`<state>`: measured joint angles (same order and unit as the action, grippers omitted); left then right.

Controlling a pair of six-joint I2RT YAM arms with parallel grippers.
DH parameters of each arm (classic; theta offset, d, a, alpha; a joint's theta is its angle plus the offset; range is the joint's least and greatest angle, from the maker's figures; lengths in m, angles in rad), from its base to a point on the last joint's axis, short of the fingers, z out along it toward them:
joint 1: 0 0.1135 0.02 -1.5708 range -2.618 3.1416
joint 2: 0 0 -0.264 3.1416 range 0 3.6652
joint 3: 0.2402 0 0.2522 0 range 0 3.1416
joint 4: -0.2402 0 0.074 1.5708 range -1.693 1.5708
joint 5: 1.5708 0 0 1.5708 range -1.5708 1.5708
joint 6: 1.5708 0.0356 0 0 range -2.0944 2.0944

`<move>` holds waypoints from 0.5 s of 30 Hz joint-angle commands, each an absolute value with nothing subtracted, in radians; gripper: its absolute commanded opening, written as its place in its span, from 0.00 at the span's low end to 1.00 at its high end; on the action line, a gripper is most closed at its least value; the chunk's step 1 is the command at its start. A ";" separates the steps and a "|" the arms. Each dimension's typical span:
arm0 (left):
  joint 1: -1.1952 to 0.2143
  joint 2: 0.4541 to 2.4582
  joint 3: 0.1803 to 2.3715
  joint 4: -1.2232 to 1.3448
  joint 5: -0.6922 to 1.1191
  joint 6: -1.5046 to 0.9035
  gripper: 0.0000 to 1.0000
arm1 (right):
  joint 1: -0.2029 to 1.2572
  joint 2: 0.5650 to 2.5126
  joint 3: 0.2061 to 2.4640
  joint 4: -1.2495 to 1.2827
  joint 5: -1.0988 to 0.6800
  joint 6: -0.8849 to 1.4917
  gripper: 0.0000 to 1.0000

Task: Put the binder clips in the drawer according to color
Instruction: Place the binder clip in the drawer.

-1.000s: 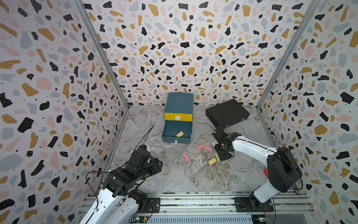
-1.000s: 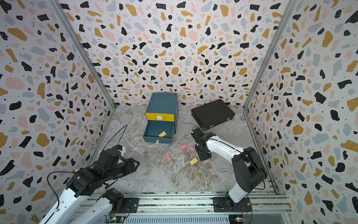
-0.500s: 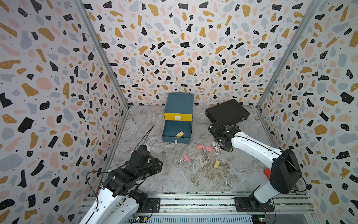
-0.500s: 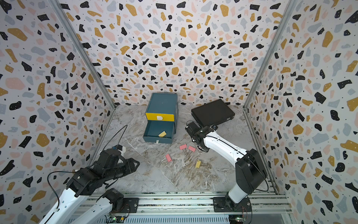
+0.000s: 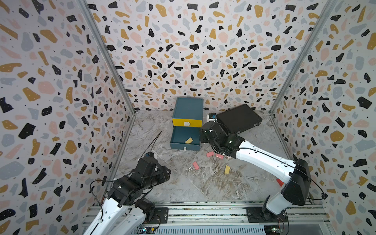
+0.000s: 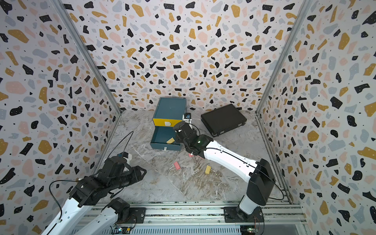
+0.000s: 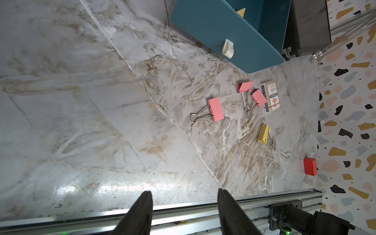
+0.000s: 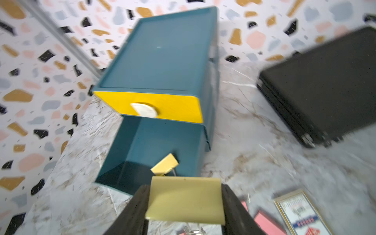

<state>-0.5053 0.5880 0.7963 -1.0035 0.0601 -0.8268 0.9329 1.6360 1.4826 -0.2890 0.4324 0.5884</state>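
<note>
The drawer (image 5: 187, 110) chest stands at the back, its yellow top front shut. The teal drawer below (image 5: 183, 137) is pulled out, with one pale yellow clip (image 5: 189, 140) inside. My right gripper (image 8: 184, 188) is shut on a pale yellow binder clip (image 8: 185, 200). In both top views it hovers at the open drawer's right side (image 5: 204, 134) (image 6: 179, 132). Three pink clips (image 7: 216, 109) (image 7: 245, 87) (image 7: 258, 97) and one yellow clip (image 7: 263, 133) lie on the marble floor. My left gripper (image 7: 184, 192) is open and empty near the front left (image 5: 164, 173).
A flat black case (image 5: 239, 119) lies right of the chest, behind my right arm. A small printed card box (image 7: 270, 96) sits beside the pink clips. A red block (image 7: 310, 166) lies near the right wall. An aluminium rail (image 7: 183, 215) runs along the front edge.
My right arm has lifted a yellow clip from the pile and carried it back and left to the open drawer. The left arm has not moved.
</note>
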 commanded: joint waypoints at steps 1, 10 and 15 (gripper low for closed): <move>-0.508 0.577 0.811 -1.012 0.038 -0.830 0.55 | 0.937 1.689 1.562 -0.195 0.360 0.279 0.19; -0.508 0.584 0.826 -1.017 0.035 -0.830 0.56 | 0.937 1.856 1.688 -0.269 0.284 0.040 0.24; -0.509 0.585 0.828 -1.018 0.034 -0.830 0.55 | 0.937 1.868 1.714 -0.320 0.246 0.018 0.58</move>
